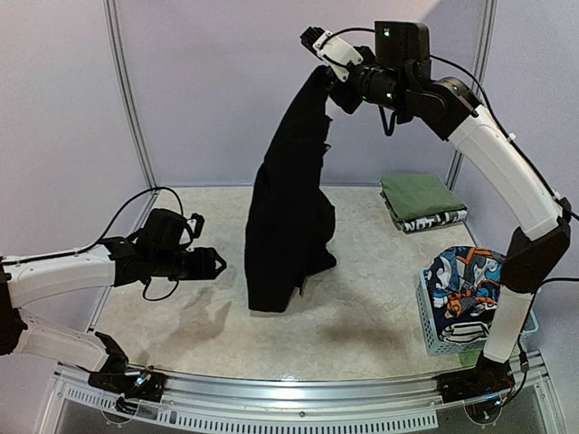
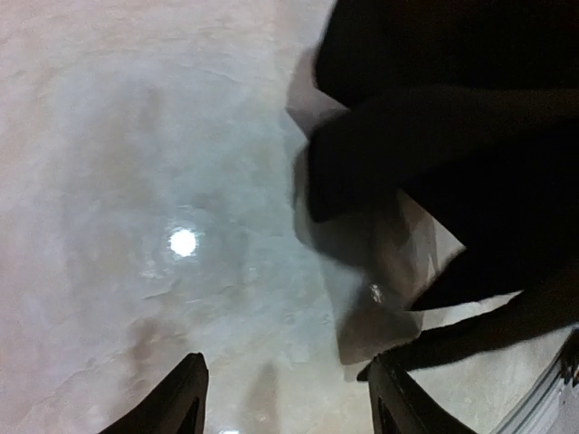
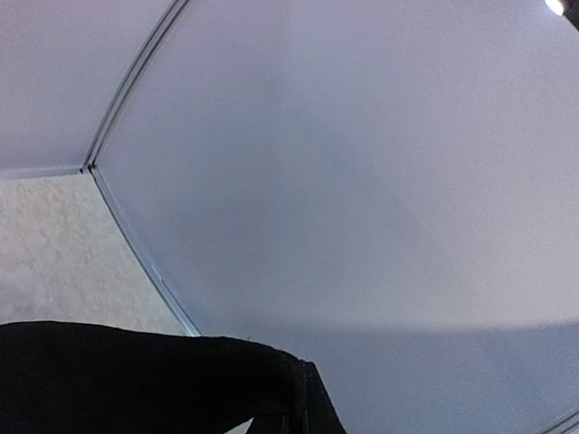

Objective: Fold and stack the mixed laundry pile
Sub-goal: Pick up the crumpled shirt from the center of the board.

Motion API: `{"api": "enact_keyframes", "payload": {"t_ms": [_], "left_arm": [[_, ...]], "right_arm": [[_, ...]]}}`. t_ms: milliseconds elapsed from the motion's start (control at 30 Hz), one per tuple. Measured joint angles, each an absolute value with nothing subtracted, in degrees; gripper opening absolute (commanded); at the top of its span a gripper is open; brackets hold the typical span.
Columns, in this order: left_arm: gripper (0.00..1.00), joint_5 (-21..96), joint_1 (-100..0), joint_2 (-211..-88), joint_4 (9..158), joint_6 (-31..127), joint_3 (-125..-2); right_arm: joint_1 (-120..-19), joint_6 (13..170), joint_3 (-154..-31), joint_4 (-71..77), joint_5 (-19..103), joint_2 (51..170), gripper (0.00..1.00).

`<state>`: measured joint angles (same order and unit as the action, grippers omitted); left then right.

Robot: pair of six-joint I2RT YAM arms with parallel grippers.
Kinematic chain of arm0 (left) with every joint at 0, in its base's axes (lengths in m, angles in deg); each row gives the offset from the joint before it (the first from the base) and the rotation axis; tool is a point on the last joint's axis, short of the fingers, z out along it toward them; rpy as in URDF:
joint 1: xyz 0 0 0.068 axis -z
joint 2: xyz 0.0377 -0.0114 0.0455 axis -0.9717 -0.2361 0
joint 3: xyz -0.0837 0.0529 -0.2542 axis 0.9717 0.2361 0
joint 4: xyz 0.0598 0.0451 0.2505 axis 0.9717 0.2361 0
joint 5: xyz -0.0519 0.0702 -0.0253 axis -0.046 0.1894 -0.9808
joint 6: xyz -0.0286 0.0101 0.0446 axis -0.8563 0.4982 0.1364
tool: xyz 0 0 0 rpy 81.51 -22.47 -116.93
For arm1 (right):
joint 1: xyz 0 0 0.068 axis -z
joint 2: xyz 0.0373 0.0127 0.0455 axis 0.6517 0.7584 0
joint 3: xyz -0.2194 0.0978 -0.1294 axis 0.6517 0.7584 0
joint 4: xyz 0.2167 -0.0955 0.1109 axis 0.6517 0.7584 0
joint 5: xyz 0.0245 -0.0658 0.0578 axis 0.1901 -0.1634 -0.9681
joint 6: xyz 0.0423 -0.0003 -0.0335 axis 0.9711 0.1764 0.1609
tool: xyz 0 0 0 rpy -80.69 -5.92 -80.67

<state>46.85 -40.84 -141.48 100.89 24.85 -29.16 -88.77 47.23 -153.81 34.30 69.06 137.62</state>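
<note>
Top external shows us the right gripper (image 1: 318, 47) pinched on the black garment (image 1: 288, 208), which hangs from it down to the table (image 1: 371, 316); we see the left gripper (image 1: 215, 264) spread, empty, near its hem.

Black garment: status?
Right gripper shut on black garment, hanging high, lower end down by table. Left gripper open, beside it, empty. Nothing in the way.
</note>
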Motion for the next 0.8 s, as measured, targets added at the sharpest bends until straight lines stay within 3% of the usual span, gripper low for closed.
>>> {"api": "enact_keyframes", "payload": {"t_ms": [200,467,600,800], "left_arm": [[0.68,42.52,-31.07,-154.11,93.26,31.19,-34.93],[0.67,43.86,-25.36,-173.26,89.83,37.55,-49.75],[0.66,48.62,-25.34,-176.63,91.05,39.26,-53.35],[0.65,52.18,-28.18,-176.63,97.41,43.21,-58.80]], "right_arm": [[-83.63,47.93,-139.49,39.31,70.00,131.96,0.00],[-76.68,53.30,-128.58,47.37,66.29,131.80,0.00],[-74.74,54.81,-124.65,48.88,63.12,130.19,0.00],[-64.73,55.88,-109.24,46.23,58.16,119.54,0.00]]}}
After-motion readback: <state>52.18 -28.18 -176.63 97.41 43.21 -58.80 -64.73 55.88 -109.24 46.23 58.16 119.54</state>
